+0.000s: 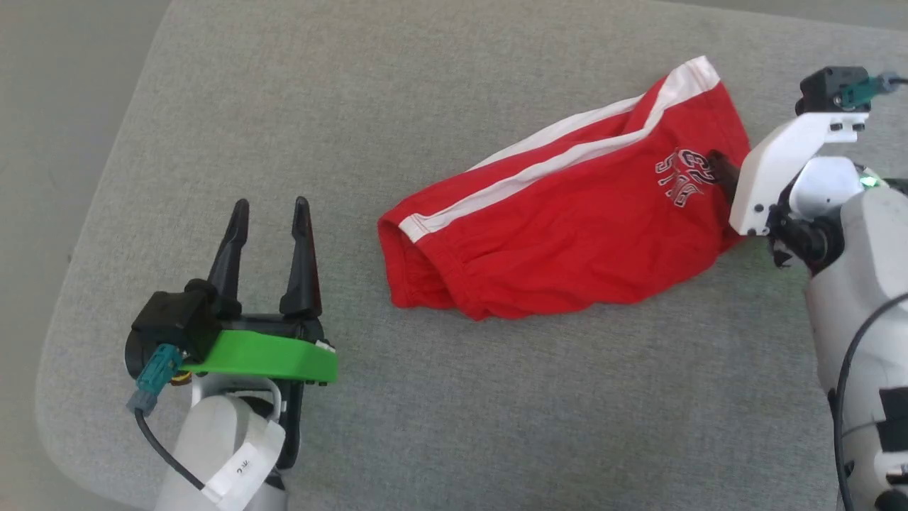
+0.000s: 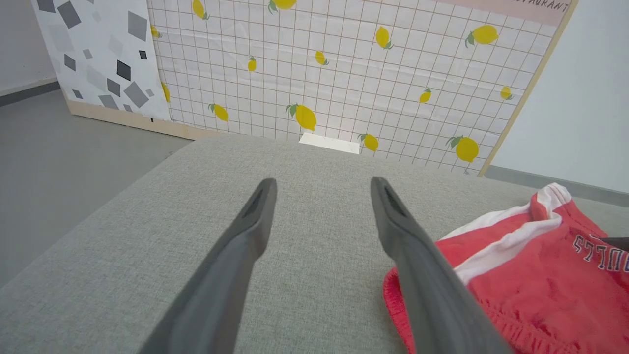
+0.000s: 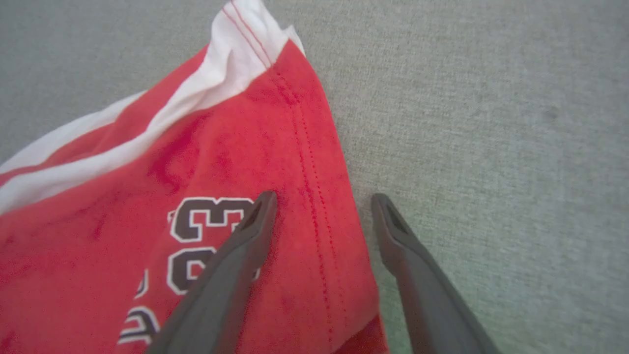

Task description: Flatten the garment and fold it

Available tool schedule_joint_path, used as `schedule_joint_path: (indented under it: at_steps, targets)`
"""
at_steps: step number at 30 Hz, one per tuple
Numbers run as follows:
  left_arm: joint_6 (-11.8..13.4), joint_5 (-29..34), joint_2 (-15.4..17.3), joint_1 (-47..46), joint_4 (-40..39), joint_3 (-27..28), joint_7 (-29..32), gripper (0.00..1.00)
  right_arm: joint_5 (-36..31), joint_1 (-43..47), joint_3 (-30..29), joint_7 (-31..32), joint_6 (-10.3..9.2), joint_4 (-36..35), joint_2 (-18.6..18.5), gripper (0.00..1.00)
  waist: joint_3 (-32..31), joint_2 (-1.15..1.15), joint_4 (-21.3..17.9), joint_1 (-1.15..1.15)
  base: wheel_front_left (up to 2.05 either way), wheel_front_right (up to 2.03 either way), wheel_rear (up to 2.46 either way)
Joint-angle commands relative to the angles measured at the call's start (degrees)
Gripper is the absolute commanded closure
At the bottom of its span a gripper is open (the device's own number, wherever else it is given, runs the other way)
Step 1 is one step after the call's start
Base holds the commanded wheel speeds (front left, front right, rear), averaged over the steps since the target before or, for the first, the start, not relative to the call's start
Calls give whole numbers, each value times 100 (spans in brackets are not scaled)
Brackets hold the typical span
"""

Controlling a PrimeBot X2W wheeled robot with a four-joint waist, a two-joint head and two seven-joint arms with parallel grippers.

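Lying crumpled on the grey surface (image 1: 425, 397), the garment (image 1: 567, 227) is bright red, shorts-looking, with white side stripes and dark printed numbers. Its stitched hem runs between the spread fingers of the right tool (image 3: 323, 199), which grips nothing. The left tool (image 1: 271, 204) is released too, with the gathered end of the cloth just off to its right.

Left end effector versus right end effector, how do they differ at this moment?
The left end effector sits over bare grey cushion, apart from the garment. The right end effector straddles the garment's stitched edge, one finger over the print, the other over cushion. The left end effector carries a green bracket, the right end effector a white bracket. Both are open, with dark tapered fingers.
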Motion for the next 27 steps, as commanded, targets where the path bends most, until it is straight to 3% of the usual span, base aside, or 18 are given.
schedule_joint_path:
  at_steps: [1,6,7,8,9,11,20,27]
  targets:
    - [34,-52,-20,8,-35,-27,-21,0,-141,-120,-46,158,-9,84,16,0,73,0,62,0,0,0,0]
    - [64,-84,-21,-28,-65,-81,-21,0,-297,-260,-39,862,-9,308,157,0,157,0,108,0,0,0,0]
    - [71,-83,-21,-32,-67,-88,-21,0,-276,-263,-19,986,-9,331,175,11,164,0,112,0,0,0,0]
    - [80,-81,-21,-36,-67,-95,-21,0,-250,-260,5,1099,-9,331,187,46,169,0,113,0,0,0,0]
    - [86,-80,-21,-37,-66,-99,-21,0,-234,-252,20,1154,-9,313,189,69,171,0,111,0,0,0,0]
    - [96,-80,-21,-36,-61,-106,-21,0,-211,-209,83,1248,-9,255,174,100,164,0,102,0,0,0,0]
    - [52,9,-21,97,26,-62,-21,0,316,231,469,1024,-9,-400,-142,100,-100,0,-109,0,0,0,0]
    - [6,115,-21,296,87,-13,-21,0,496,825,403,677,-9,-1010,-497,100,-449,0,-409,0,0,0,0]
